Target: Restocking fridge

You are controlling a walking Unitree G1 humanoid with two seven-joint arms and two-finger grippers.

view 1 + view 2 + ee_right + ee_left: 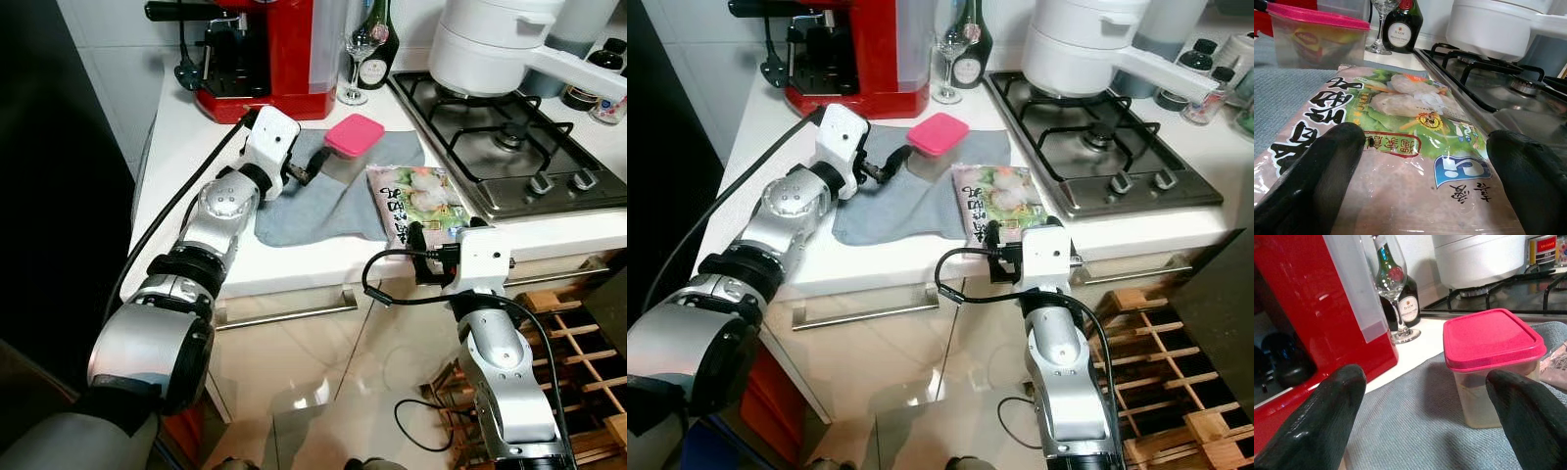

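**Kitchen counter, two items staged for the fridge**

White countertop (186,147) beside a gas hob (509,137), with a red coffee machine (265,49), a wine glass (360,49) and a dark bottle (377,44) along the back wall, and a white pot (490,44) on the burner.

Item 1: pink-lidded container (354,135). It stands upright on a grey cloth (323,196), towards the cloth's far edge. We read clear walls with yellow and red packets inside; the lid sits flush. Our left gripper (315,168) is levelled at it, fingers spread wide and empty, the tub just ahead of the right fingertip. We judge this a line-up for a side grasp across the walls, below the lid rim.

Item 2: frozen food bag (419,201). It lies flat, partly on the cloth, near the counter's front edge next to the hob. Glossy plastic, printed with dumplings, greens and bold black characters; slack and slippery by the look of it. Our right gripper (423,250) approaches from the counter edge, fingers apart, with nothing held, the bag's near end lying between them. We judge that a low, edge-on approach suits a flat pack like this.
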